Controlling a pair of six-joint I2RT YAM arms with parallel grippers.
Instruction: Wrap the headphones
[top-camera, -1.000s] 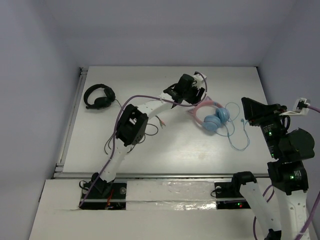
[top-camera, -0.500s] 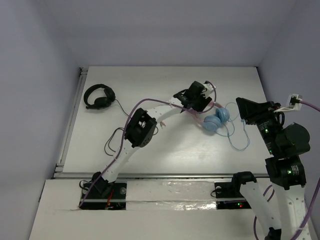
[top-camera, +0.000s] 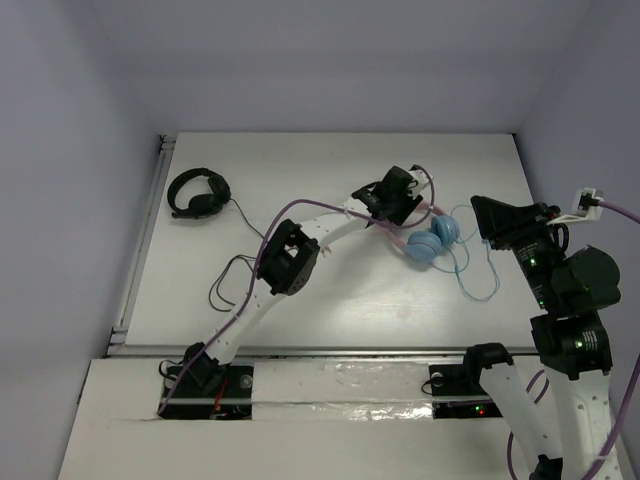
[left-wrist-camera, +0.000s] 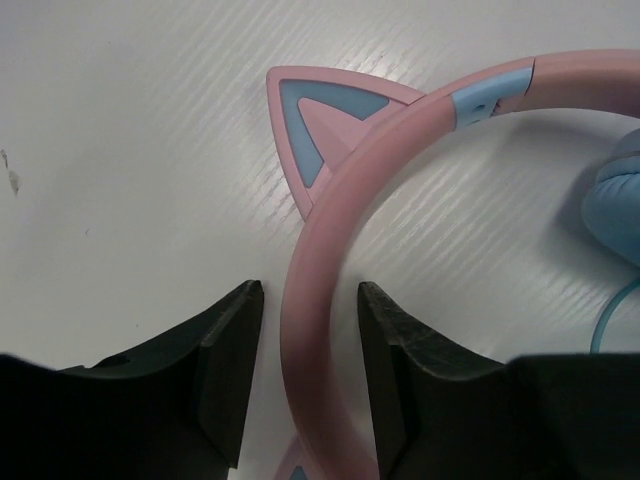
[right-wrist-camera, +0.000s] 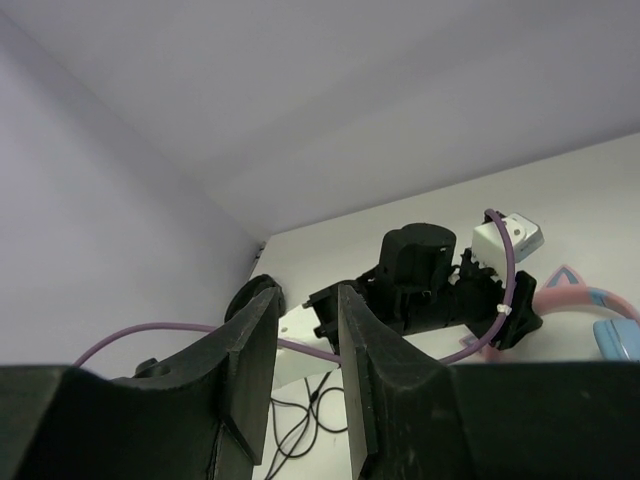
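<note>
The headphones (top-camera: 432, 243) lie right of the table's middle, blue earcups side by side, with the thin blue cable (top-camera: 480, 285) looped to their right. My left gripper (top-camera: 398, 212) is down at the pink headband. In the left wrist view the headband (left-wrist-camera: 330, 230) runs between the open jaws of the left gripper (left-wrist-camera: 310, 300), with a gap on each side. A cat ear (left-wrist-camera: 315, 125) lies just ahead, and an earcup (left-wrist-camera: 620, 205) is at the right edge. My right gripper (top-camera: 492, 222) hangs above the cable, open and empty, fingers (right-wrist-camera: 250, 350) apart.
All-black headphones (top-camera: 198, 191) lie at the far left, their black cable (top-camera: 235, 275) trailing toward the left arm. Grey walls close in the table on three sides. The left arm (right-wrist-camera: 430, 280) and a cat ear (right-wrist-camera: 570, 290) show in the right wrist view.
My left gripper has moved right and down, and now straddles the pink headband. My right gripper shifted slightly left a second ago and has held still since.
</note>
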